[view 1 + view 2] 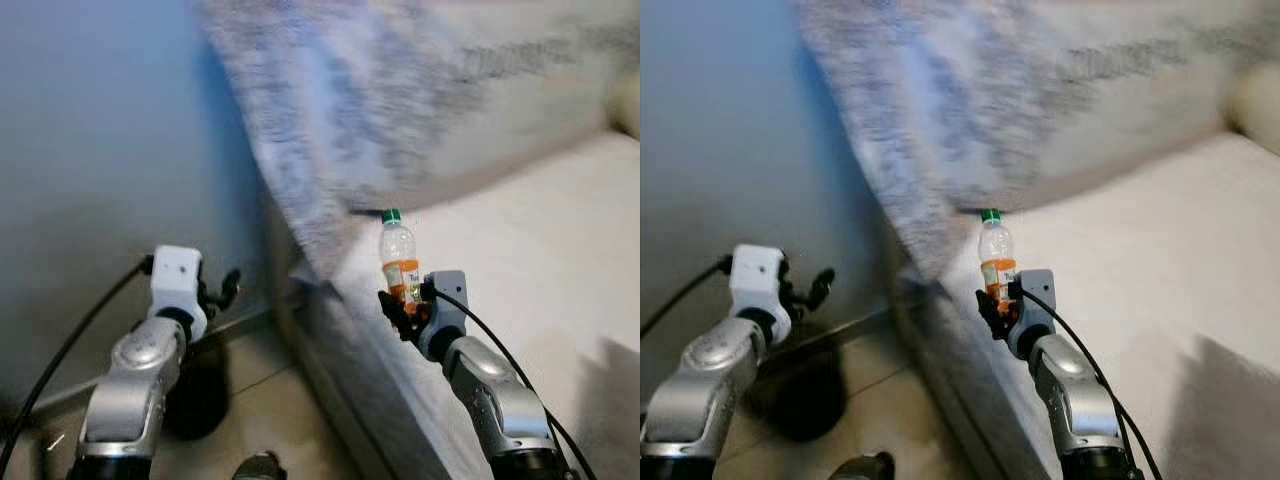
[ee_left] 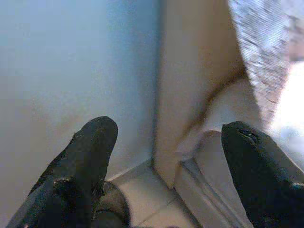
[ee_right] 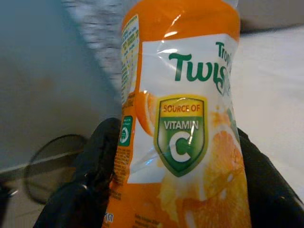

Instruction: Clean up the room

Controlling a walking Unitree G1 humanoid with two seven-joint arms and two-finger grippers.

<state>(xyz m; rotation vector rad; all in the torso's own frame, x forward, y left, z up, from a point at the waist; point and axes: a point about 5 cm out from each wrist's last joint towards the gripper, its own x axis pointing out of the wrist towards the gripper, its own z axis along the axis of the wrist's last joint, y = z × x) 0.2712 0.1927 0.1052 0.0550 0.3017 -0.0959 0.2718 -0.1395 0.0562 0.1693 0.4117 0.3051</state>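
Note:
A clear plastic bottle [image 1: 399, 254] with a green cap and an orange juice label stands upright in my right gripper [image 1: 404, 303], which is shut on its lower part above the sofa's front edge. Up close in the right wrist view, the bottle's label [image 3: 183, 128] sits between the two black fingers [image 3: 92, 175]. My left gripper [image 1: 222, 290] is raised to the left of the sofa, in front of the wall, with its fingers [image 2: 85, 161] spread open and nothing between them.
A light sofa seat [image 1: 530, 260] spreads to the right, with a grey patterned back cushion [image 1: 380, 100] above it. A pale blue wall [image 1: 100, 150] stands at the left, over a tiled floor [image 1: 270, 400]. A round dark object [image 1: 195, 400] lies on the floor under my left arm.

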